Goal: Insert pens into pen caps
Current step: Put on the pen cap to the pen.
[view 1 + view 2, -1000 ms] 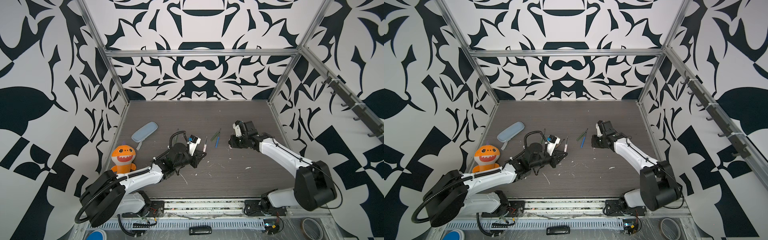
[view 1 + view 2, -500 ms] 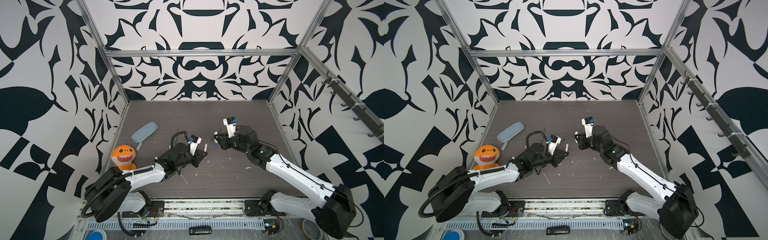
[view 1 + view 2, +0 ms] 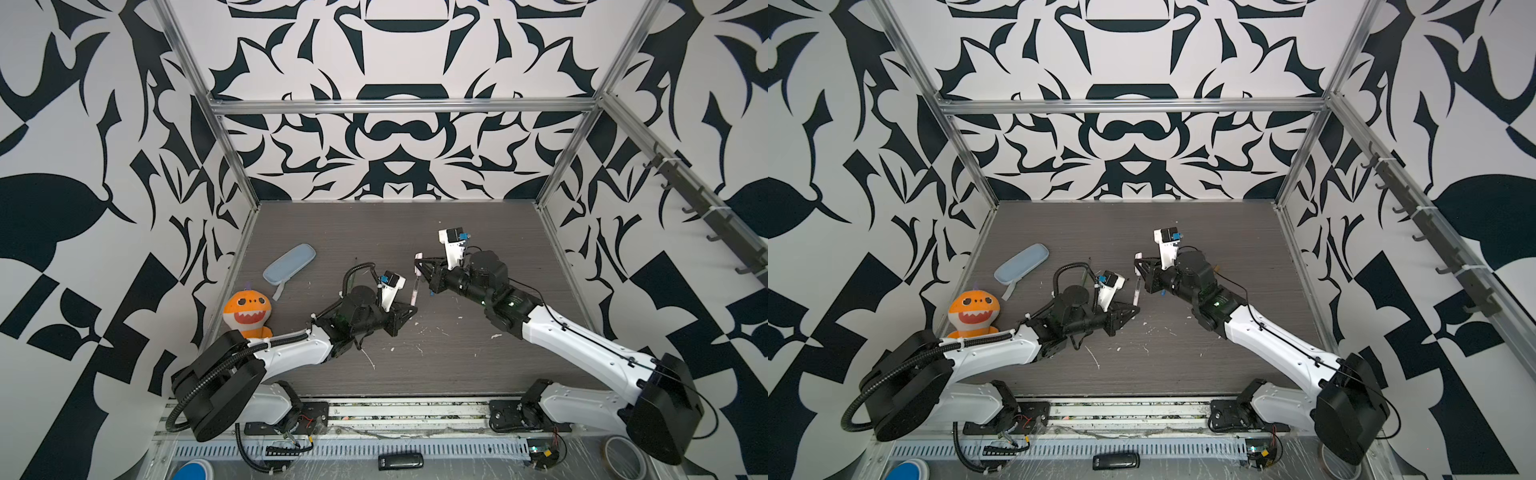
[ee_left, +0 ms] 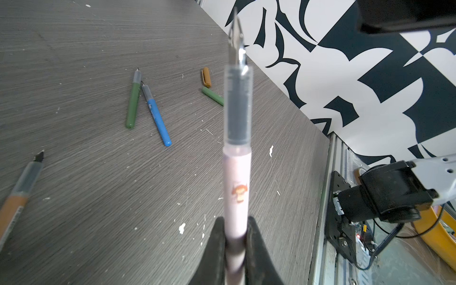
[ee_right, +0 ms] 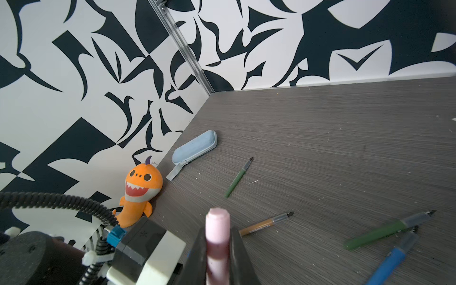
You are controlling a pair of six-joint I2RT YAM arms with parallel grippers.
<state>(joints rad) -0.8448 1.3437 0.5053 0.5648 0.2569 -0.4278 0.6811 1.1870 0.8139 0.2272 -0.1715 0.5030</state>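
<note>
Dark wood-grain worktop (image 3: pixel 353 232) shows in both top views, where the left end effector (image 3: pixel 411 309) is closed on the pale pink pen (image 3: pixel 414 291), raised off the surface, and the right end effector (image 3: pixel 419 269) is clamped on the pale pink cap (image 3: pixel 417 261) near the pen's tip. From the left wrist, that tip is bare, and beyond it 1 green pen (image 4: pixel 132 103) and 1 blue pen (image 4: pixel 156 116) lie with their tip ends together, an orange-brown cap (image 4: pixel 206 77) farther off. From the right wrist, the cap sits between the fingers (image 5: pixel 238 249), an orange-brown pen (image 5: pixel 266 223) and another green pen (image 5: pixel 238 177) lying apart on the worktop.
</note>
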